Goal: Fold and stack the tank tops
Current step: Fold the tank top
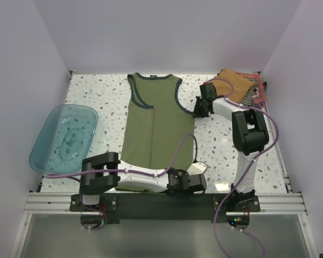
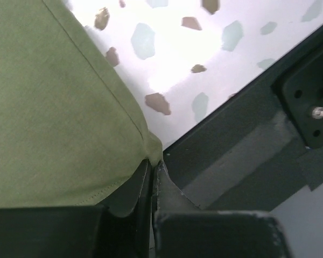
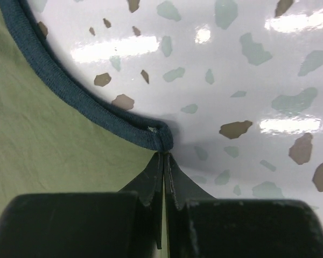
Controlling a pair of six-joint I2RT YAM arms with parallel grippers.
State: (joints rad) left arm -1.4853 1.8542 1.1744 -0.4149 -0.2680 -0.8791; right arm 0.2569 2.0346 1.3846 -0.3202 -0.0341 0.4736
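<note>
Lying flat at centre, the olive tank top (image 1: 153, 123) is pinched at hem corner by the left gripper (image 2: 151, 169), at armhole by the right gripper (image 3: 164, 158). A sideways fold is judged begun; an even lift is needed.

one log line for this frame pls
step: fold olive tank top | left fingers: shut on hem corner | right fingers: shut on armhole trim | other tops: piled far right

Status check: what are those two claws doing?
Left claw shut on green tank top, near hem corner. Right claw shut on its blue-trimmed armhole. Top spread on table. Tub and other tops sit clear.
</note>
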